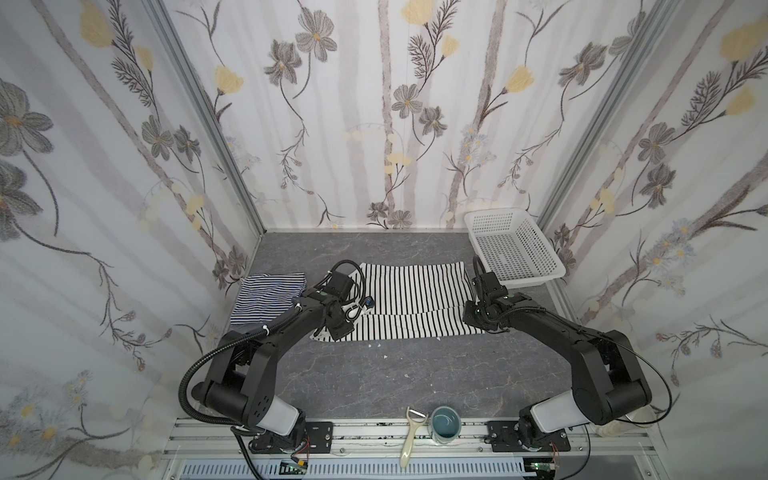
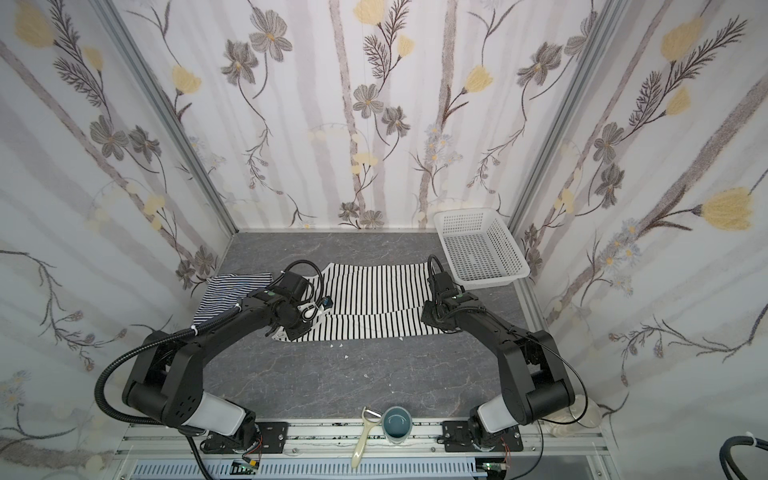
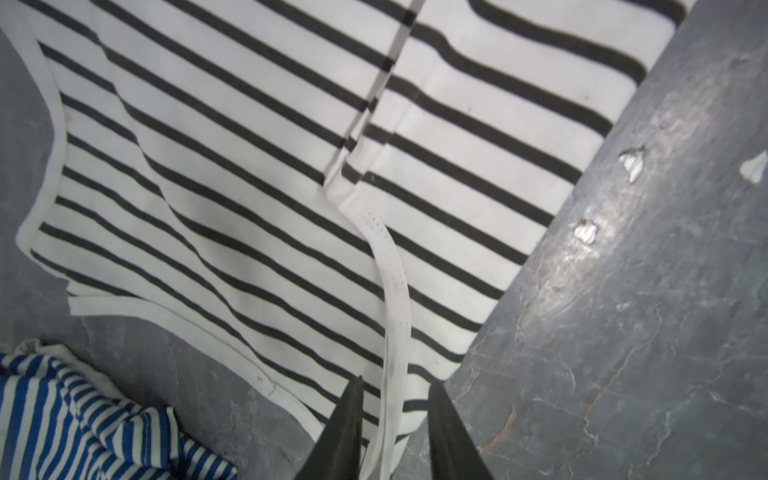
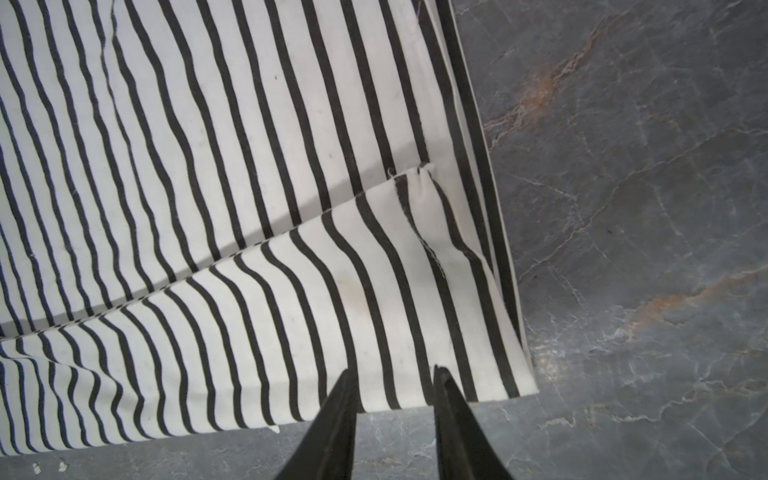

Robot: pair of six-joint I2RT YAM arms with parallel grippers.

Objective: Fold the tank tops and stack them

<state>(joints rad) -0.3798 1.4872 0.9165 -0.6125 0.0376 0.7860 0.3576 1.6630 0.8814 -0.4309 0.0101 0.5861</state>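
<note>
Left gripper (image 3: 397, 382) and right gripper (image 4: 392, 370) slightly parted, empty, over wide-striped tank top (image 1: 415, 286).

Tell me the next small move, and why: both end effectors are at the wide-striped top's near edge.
Probably lift both straight up. The left end effector and right end effector stand open, gripping nothing, and the wide-striped top already has its near flap folded over.

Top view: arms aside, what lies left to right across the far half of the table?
Left to right: fine navy-striped tank top → white tank top with wider black stripes → white perforated basket.
</note>
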